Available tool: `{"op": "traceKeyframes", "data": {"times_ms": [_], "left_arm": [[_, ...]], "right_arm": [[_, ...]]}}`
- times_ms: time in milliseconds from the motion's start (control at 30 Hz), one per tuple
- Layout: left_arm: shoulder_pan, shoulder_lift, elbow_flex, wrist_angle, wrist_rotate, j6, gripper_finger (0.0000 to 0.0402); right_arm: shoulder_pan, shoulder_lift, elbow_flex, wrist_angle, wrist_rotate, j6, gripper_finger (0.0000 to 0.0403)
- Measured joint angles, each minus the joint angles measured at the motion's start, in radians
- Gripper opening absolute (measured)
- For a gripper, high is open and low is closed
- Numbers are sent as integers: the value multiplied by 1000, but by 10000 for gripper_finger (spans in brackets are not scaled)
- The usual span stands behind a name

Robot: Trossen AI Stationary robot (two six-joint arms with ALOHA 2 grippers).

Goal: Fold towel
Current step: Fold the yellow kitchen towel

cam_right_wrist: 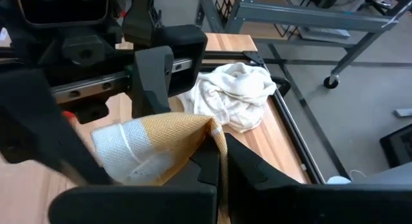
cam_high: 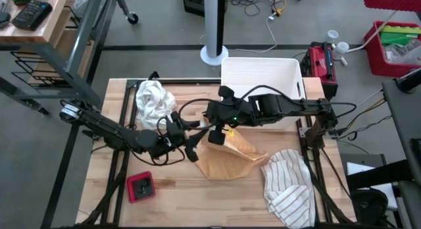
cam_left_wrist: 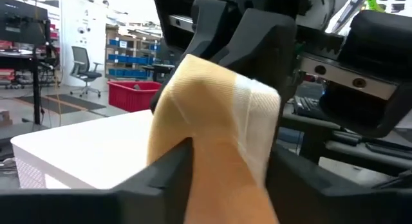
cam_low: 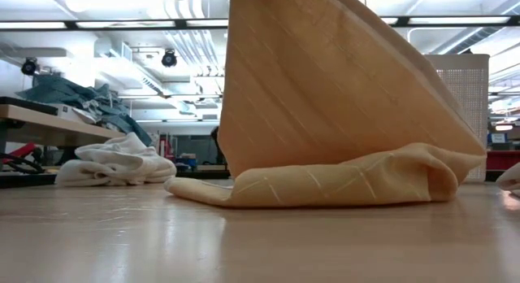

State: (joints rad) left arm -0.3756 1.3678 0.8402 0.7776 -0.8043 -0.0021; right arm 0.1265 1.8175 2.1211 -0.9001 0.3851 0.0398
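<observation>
While my right claw (cam_high: pixel 217 133) is pinching a corner of the tan towel (cam_high: pixel 230 156) above the middle of the table (cam_high: pixel 171 203), my left claw (cam_high: pixel 191 145) is reaching in from the other side, just beside it. My right fingers (cam_right_wrist: pixel 212 163) are standing fully closed on the cloth, and the gripped corner is sticking out past them with its pale hemmed band showing. My left claw is sitting partly open with the same raised corner lying between its fingers (cam_left_wrist: pixel 174 166); I cannot tell whether those fingers are pressing the fabric or only flanking it.

The towel is hanging from the pinched corner as a wide, taut sheet, seen large in the low view, while its lower part is lying bunched and rolled on the wood. From above, the towel is spreading toward the table's near-right area from under my two claws.

A crumpled white cloth (cam_high: pixel 152 101) is lying on the far-left part of the table, well apart from the towel. A striped white cloth (cam_high: pixel 289 186) is draping over the near-right corner, just beside the tan towel's edge. A white bin (cam_high: pixel 262 74) is standing at the table's far edge behind my right arm. A small red device (cam_high: pixel 139 187) is resting near the front-left part of the table, apart from everything else.
</observation>
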Motion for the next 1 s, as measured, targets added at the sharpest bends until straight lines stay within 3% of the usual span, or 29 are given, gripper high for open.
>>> {"op": "traceKeyframes", "data": {"times_ms": [133,200,367,1000], "left_arm": [[-1,0,0,-15,1,20,43],[-2,0,0,-19,2,21,13],[-4,0,0,-24,2,29,2],[-66,-91,0,-94,61,22,0]], "right_arm": [[0,0,-2,-3,-7,4,0],[0,0,-2,-4,-37,6,0],[0,0,-2,-28,-72,21,18],[1,-71,4,-284,-76,-23,158]]}}
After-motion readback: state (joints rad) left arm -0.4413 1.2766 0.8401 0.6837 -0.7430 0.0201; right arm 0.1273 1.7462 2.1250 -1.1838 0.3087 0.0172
